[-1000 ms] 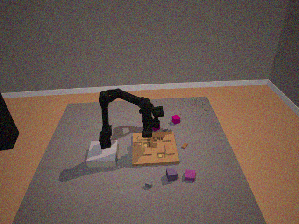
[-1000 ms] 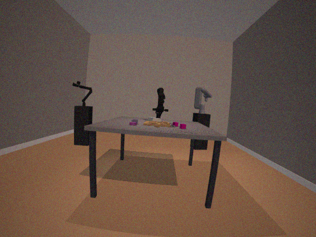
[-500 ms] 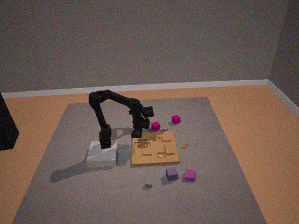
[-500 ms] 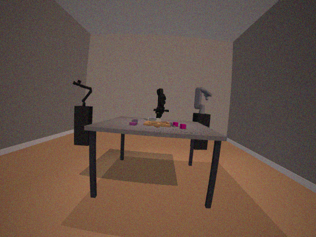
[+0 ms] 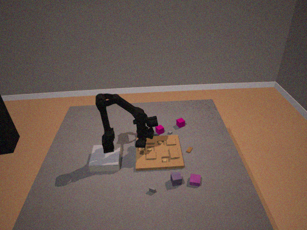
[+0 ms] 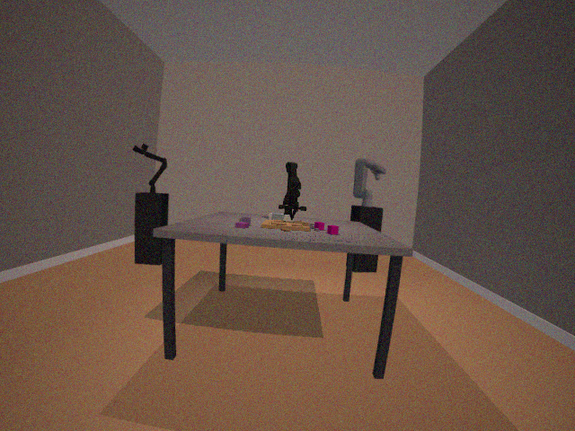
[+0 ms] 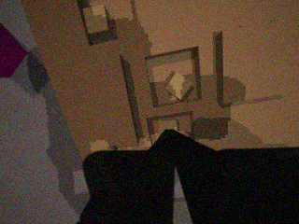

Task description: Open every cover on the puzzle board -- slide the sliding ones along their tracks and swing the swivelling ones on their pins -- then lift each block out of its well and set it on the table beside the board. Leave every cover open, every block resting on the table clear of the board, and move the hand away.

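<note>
1. Overhead, I see the puzzle board [image 5: 173, 164] [image 6: 285, 225] [image 7: 262, 56] lying flat on the grey worktop [image 5: 210, 210] [image 6: 278, 241] [image 7: 23, 140], just beside the pale base block [image 5: 95, 162] [image 6: 277, 216] that carries my black arm [image 5: 123, 102] [image 6: 292, 185]. My gripper [image 5: 140, 145] [image 6: 292, 216] [image 7: 168, 133] points down over the board's side nearest that base. Two magenta cubes [image 5: 159, 129] [image 5: 180, 122] [image 6: 319, 225] [image 6: 332, 230] [image 7: 10, 51] sit off its far edge; a dull purple block [image 5: 176, 178] [image 6: 244, 219] and a brighter purple block [image 5: 195, 179] [image 6: 242, 224] rest off the near edge, apart from each other. A small orange piece [image 5: 189, 149] lies near the right edge.

2. From the exterior camera, my arm stands behind the board with its fingertips low over it. The purple blocks are left of the board, the magenta cubes right. I can't read the covers at this size.

3. Through the wrist camera, my fingers are together with nothing clamped. Ahead of them is a square well [image 7: 197, 70] with a yellowish diamond-shaped piece [image 7: 177, 84] inside; another yellowish block [image 7: 96, 21] shows in a recess at upper left. One magenta cube is partly visible at the left edge.
</note>
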`<state>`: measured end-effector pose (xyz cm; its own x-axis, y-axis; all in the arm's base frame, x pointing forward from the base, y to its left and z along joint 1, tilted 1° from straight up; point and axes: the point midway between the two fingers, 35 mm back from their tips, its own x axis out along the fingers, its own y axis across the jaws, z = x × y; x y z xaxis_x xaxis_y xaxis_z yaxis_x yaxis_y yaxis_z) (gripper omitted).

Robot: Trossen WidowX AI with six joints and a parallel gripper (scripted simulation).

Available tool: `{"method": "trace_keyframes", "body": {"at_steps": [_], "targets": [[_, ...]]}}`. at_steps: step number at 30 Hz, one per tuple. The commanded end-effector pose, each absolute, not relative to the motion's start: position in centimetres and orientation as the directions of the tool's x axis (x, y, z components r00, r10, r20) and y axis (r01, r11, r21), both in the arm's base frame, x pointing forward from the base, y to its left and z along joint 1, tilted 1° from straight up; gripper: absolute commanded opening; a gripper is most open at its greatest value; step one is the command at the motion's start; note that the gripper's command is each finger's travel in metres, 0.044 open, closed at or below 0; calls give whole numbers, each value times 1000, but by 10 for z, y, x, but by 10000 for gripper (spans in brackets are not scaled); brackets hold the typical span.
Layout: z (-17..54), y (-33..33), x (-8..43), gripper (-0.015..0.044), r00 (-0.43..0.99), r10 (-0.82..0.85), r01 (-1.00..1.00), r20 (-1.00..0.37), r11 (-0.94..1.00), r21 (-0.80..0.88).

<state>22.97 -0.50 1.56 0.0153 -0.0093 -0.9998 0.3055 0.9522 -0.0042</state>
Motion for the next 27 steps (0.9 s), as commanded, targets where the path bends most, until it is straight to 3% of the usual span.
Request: {"method": "trace_keyframes", "body": {"at_steps": [1, 27], "targets": [[12, -5, 228, 0, 11, -6, 302, -1000, 953, -3], [1, -5, 227, 0, 11, -6, 302, -1000, 953, -3]]}}
